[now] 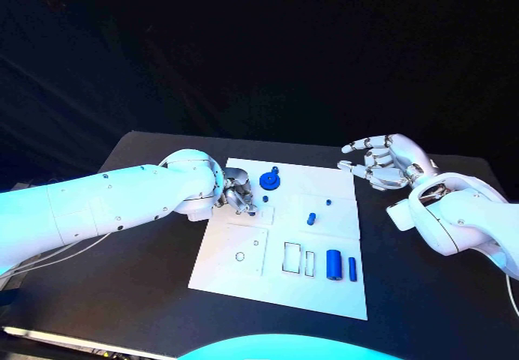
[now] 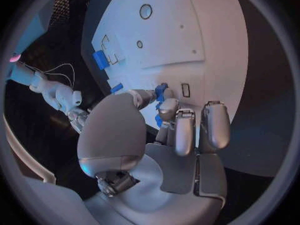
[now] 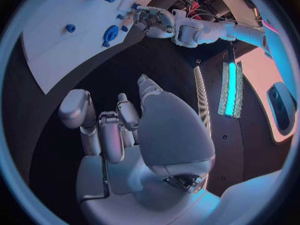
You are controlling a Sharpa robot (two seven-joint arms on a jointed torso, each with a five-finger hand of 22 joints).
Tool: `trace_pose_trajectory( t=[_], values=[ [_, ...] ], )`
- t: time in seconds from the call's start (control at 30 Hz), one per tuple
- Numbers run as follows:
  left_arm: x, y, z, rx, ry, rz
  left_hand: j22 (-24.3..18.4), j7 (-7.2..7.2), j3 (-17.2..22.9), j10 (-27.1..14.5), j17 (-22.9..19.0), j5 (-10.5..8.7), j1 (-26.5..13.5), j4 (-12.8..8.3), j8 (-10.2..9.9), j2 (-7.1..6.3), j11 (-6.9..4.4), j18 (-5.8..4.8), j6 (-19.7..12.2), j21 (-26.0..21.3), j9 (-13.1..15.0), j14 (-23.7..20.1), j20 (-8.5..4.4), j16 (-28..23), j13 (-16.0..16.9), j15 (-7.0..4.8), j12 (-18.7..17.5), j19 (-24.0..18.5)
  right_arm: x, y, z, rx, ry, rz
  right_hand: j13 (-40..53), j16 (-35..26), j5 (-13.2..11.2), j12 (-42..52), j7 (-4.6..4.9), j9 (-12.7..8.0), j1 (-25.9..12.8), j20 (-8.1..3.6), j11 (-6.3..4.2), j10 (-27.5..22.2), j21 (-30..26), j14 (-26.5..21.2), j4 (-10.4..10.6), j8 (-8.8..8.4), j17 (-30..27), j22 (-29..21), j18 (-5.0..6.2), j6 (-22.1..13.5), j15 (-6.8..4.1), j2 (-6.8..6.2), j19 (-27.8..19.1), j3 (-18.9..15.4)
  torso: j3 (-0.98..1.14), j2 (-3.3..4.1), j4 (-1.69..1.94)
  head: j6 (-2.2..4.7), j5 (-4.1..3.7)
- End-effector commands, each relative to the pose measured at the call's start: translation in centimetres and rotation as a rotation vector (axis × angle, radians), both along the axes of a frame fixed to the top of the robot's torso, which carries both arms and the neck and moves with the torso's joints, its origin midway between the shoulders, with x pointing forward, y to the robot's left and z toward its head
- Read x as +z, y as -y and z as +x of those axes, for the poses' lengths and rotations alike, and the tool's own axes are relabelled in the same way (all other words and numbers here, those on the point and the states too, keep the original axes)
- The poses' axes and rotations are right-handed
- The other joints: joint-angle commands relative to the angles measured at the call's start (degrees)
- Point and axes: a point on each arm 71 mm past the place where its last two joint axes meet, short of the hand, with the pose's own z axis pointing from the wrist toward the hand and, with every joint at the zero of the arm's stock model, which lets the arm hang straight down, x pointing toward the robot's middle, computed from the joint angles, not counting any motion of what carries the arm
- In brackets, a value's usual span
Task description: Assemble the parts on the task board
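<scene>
The white task board (image 1: 283,289) lies mid-table. My left hand (image 1: 238,193) hovers over its far left corner and pinches a small blue part (image 2: 161,91) between thumb and fingertips. On the board, just beyond that hand, lies a round blue part (image 1: 269,179) with a stem. A short blue peg (image 1: 311,219) stands near the middle. A blue cylinder (image 1: 334,264) and a thin blue bar (image 1: 352,268) lie at the near right. My right hand (image 1: 381,163) hangs above the black table off the board's far right corner, fingers loosely bent and apart, holding nothing.
Rectangular slots (image 1: 293,256) and a round hole (image 1: 239,256) mark the board's near half. Bare black table (image 1: 433,300) lies right of the board. A thin white cable (image 1: 65,251) trails under my left arm.
</scene>
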Motion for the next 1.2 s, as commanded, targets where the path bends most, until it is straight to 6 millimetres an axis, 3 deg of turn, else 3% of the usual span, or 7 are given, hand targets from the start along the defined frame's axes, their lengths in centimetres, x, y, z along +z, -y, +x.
trace_pose_trajectory(
  t=[0.03,1.2],
  values=[
    [-0.03,0.17,-0.08,-0.017,-0.01,0.01,0.1,-0.49,10.6,0.4,10.5,0.07,-0.3,-10.4,0.3,0.3,0.1,-0.46,0.3,0.2,0.2,4.6,0.1,0.3,0.0,-0.29,0.2,0.4,0.0,-0.17,-0.07,0.019,0.013,-0.015,-0.1,-0.3,0.4,-0.3,-0.07,-0.1,-0.5,-0.03,-0.16,-0.3,-0.3,3.9,0.2,0.11,7.6,-0.1,0.86,0.1,-0.39,0.12,-0.4,0.0,0.01,-0.01,0.04,-0.04,-0.03],
    [-0.73,0.53,0.05,-0.035,-0.038,0.04,0.0,-0.51,11.4,0.6,10.6,0.08,-0.9,-10.9,0.3,0.09,0.09,-0.44,0.5,0.2,0.5,4.7,0.07,0.4,0.2,-0.31,0.3,0.3,-0.11,-0.29,-0.14,0.02,0.005,-0.011,-0.1,-0.3,0.4,-0.3,-0.09,-0.1,-0.5,-0.05,-0.18,-0.3,-0.5,3.9,0.2,0.12,7.6,-0.2,0.89,0.1,-0.4,0.17,-0.4,0.1,0.07,-0.04,-0.03,-0.43,-0.06]
  ],
)
